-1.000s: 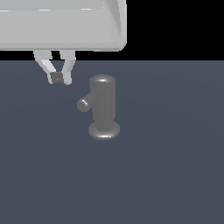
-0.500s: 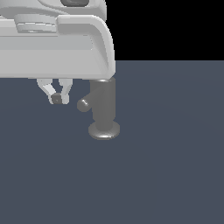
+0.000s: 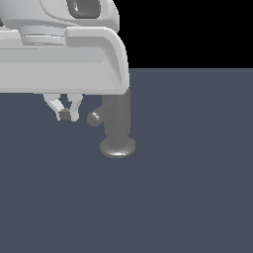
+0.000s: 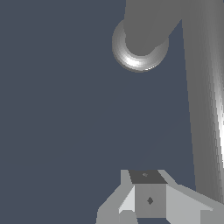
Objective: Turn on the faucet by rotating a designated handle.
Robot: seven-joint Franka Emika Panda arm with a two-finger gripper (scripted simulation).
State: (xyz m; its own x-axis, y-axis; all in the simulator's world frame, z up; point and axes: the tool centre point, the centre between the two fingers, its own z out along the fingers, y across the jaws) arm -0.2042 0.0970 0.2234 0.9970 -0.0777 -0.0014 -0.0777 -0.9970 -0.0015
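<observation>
In the exterior view, start at the left, where you see the gripper (image 3: pixel 65 115) hanging below the broad white arm housing (image 3: pixel 59 59), its fingers (image 3: pixel 74 109) drawn together at the tips with no gap between them and nothing held. The wrist view confirms this: the two pads (image 4: pixel 148 199) meet and carry no object. Just to the exterior view's right of the gripper is the rounded end of the handle (image 3: pixel 95 118), near the fingertips but apart from them. Further right stands the faucet (image 3: pixel 117 126), upright on its flared base (image 3: pixel 117 147) on the dark floor (image 3: pixel 188 197); the arm housing hides its top. In the wrist view the handle (image 4: pixel 205 96) runs as a long rod alongside the gripper, and the base (image 4: pixel 140 48) lies beyond. Treat the following as risks, not observations. If you push with the closed fingertips, a contact point too near the rounded end may let the fingers slide off the tip, and the handle may then turn only partway. If the fingers meet the rod above or below its centre line, they may ride over or under it instead of driving it round. The housing sits close over the faucet, so a low or inward sweep may strike the cylinder body. The housing does not block your view of the joint, so you can tell from here which way the handle points.
</observation>
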